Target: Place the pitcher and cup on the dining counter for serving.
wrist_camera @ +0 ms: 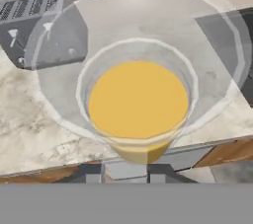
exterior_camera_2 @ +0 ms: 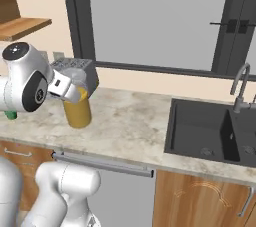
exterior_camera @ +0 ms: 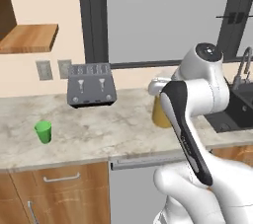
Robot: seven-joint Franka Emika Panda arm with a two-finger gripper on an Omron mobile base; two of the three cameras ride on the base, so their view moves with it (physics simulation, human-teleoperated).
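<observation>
The clear pitcher (exterior_camera_2: pixel 78 112) with orange juice is held in my gripper, lifted above the marble counter (exterior_camera_2: pixel 130 126). In the left base view the pitcher (exterior_camera: pixel 159 113) is partly hidden behind my arm. My gripper (wrist_camera: pixel 126 172) is at its top near rim, looking straight down onto the juice (wrist_camera: pixel 138 99). The fingertips (wrist_camera: pixel 93 173) sit fairly close together with a pale part of the pitcher between them, so the gripper looks shut on it. The green cup (exterior_camera: pixel 43 131) stands alone far to the left; a sliver of the cup (exterior_camera_2: pixel 10 115) shows behind my arm. The dining counter is out of view.
A grey toaster (exterior_camera: pixel 91 85) stands against the wall behind the pitcher, beside two wall outlets (exterior_camera: pixel 51 69). A black sink (exterior_camera_2: pixel 215 131) with a faucet (exterior_camera_2: pixel 241 83) lies to the right. A wooden shelf (exterior_camera: pixel 28 38) hangs at upper left, and a large window (exterior_camera_2: pixel 155 16) spans the back.
</observation>
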